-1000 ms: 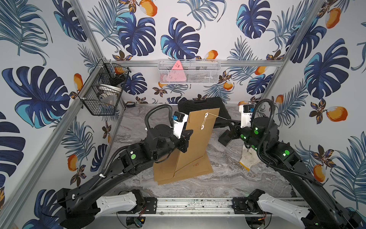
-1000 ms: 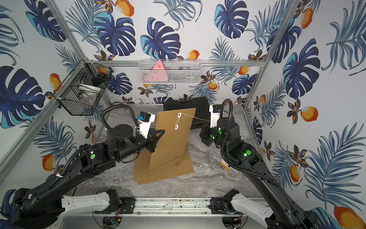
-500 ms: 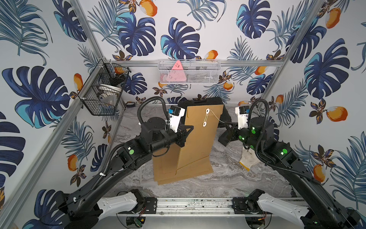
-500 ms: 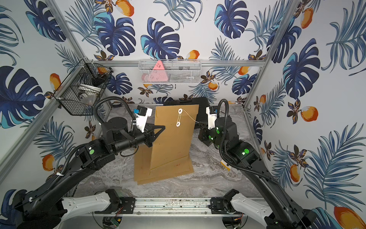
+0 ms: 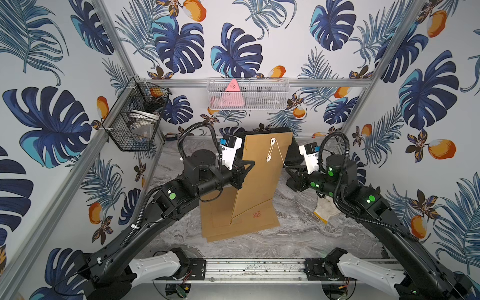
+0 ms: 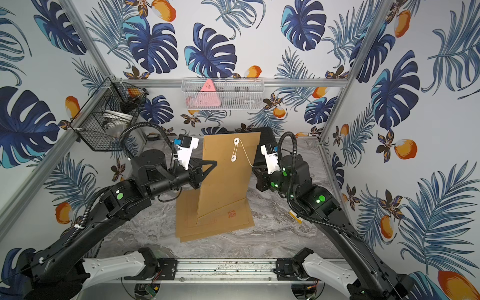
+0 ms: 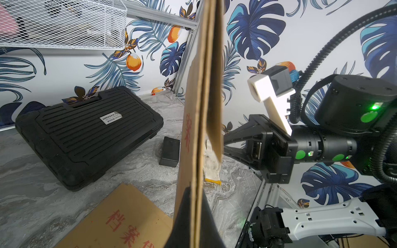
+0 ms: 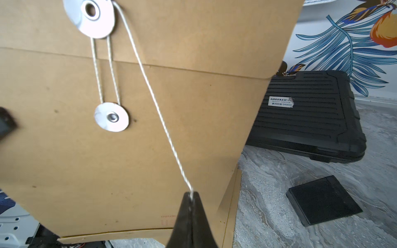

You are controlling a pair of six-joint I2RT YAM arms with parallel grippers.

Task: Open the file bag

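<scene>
Brown kraft-paper file bag stands upright above the grey marbled bench, flap end up. Left tool is clamped shut on the bag's side edge. Right tool is pinched shut on the free end of the white string.

The string runs taut from the upper round white disc. Two strands loop down to the lower round white disc, so the flap looks fastened.

Step in hand is winding. Best to circle the string end around the discs along the wrap, with light tension so the paper discs don't tear, while the left hold stays steady.

Around:
- More flat brown file bags lie beneath.
- A black ribbed plastic case sits behind, limiting swing room.
- A small black box and a white knit glove lie near.
</scene>
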